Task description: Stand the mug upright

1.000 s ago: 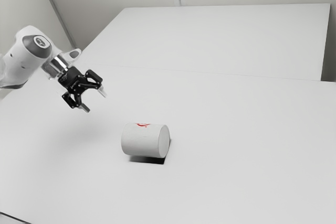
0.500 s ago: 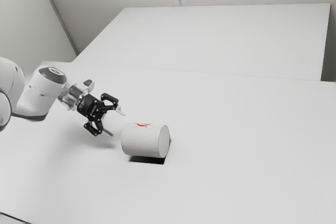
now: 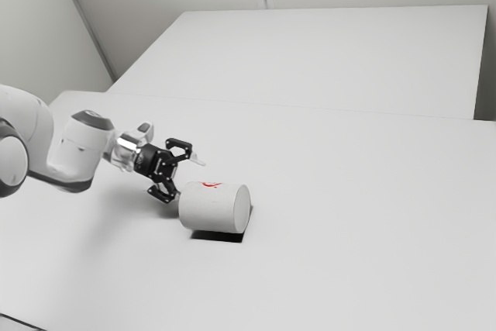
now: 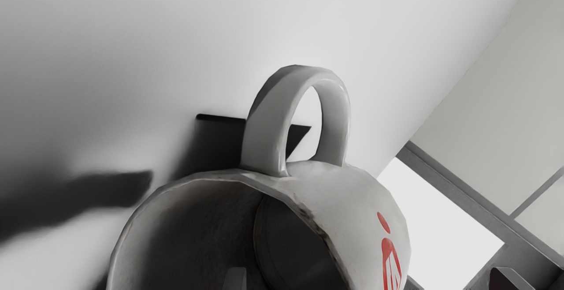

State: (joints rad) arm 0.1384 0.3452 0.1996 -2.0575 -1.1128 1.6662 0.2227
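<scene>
Gripper [image 3: 191,179] nearer mug [image 3: 212,209] (still sideways).

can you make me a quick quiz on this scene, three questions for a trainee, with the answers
1. True or false: the mug is standing upright on the table.
2. What colour is the marking on the mug's outside?
a) blue
b) red
c) green
3. Fill in the blank: the end of the mug that faces the gripper is its ____.

Key: 1. false, it lies on its side; 2. b; 3. open mouth
</scene>
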